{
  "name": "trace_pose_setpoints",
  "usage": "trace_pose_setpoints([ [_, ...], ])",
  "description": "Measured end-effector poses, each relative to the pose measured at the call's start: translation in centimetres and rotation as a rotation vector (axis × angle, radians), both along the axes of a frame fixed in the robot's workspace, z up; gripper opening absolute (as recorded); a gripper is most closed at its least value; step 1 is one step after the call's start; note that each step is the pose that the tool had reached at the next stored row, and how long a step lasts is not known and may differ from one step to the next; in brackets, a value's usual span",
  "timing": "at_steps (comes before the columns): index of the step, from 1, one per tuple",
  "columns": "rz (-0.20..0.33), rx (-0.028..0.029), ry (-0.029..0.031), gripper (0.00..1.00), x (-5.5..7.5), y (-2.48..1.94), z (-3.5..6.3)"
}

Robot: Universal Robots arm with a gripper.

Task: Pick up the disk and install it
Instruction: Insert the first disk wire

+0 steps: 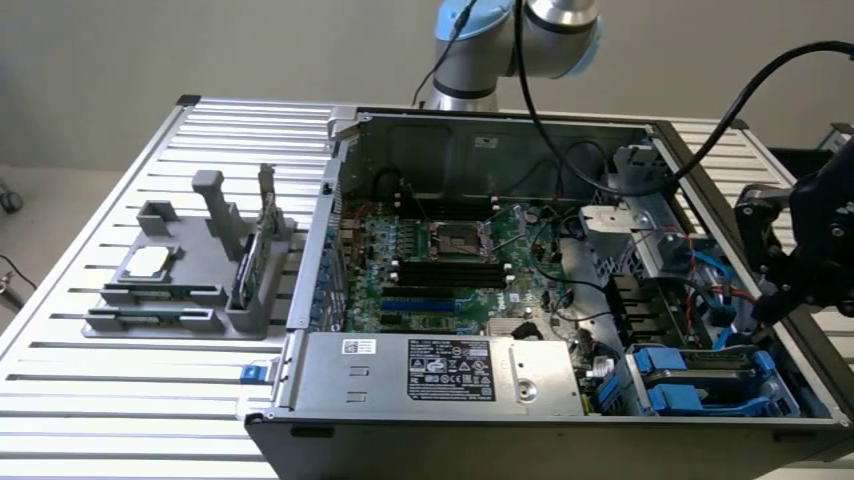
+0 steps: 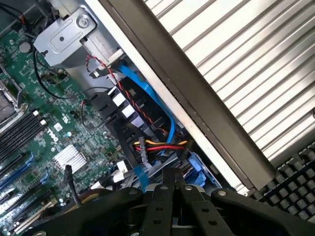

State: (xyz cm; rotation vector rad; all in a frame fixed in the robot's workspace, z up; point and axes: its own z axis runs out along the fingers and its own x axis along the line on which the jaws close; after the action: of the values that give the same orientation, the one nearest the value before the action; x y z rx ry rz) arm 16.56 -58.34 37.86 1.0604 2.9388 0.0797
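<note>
Slatted metal table (image 1: 80, 400), with the open computer case (image 1: 467, 125) sitting on it. My gripper (image 1: 771, 300) hangs over the case wall on the exterior view's right, claw pinched narrow, and I see nothing between the fingers. The disk (image 1: 701, 372) lies below it in the blue drive bay (image 1: 761, 400). I reckon seating it wants a square push along the rails, staying clear of the cables (image 2: 157, 146). The grey fixture (image 1: 174, 290) holds the processor chip (image 1: 147, 262).
</note>
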Motion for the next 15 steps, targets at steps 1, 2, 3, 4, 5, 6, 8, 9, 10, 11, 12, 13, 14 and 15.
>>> trace_pose_setpoints([
  [1, -0.006, 0.0006, -0.0001, 0.11, 0.0, -0.06, -0.15],
  [2, -0.012, 0.0013, -0.0002, 0.11, 0.0, -0.12, -0.32],
  [3, -0.018, 0.0019, -0.0002, 0.11, 0.0, -0.17, -0.48],
  [4, -0.026, 0.0026, -0.0002, 0.11, 0.0, -0.21, -0.66],
  [5, -0.034, 0.003, -0.0002, 0.11, 0.0, -0.24, -0.82],
  [6, -0.043, 0.0034, -0.0003, 0.11, 0.0, -0.26, -1.0],
  [8, -0.061, 0.0042, -0.0003, 0.11, 0.0, -0.3, -1.35],
  [9, -0.07, 0.0046, -0.0003, 0.11, 0.0, -0.32, -1.52],
  [10, -0.079, 0.005, -0.0003, 0.11, 0.0, -0.34, -1.7],
  [11, -0.088, 0.0053, -0.0003, 0.11, 0.0, -0.36, -1.86],
  [12, -0.097, 0.0055, -0.0003, 0.11, 0.0, -0.38, -2.02],
  [13, -0.106, 0.0058, -0.0003, 0.12, 0.0, -0.4, -2.17],
  [14, -0.114, 0.0058, -0.0003, 0.12, 0.0, -0.42, -2.31],
  [15, -0.122, 0.006, -0.0003, 0.18, 0.0, -0.43, -2.42],
])
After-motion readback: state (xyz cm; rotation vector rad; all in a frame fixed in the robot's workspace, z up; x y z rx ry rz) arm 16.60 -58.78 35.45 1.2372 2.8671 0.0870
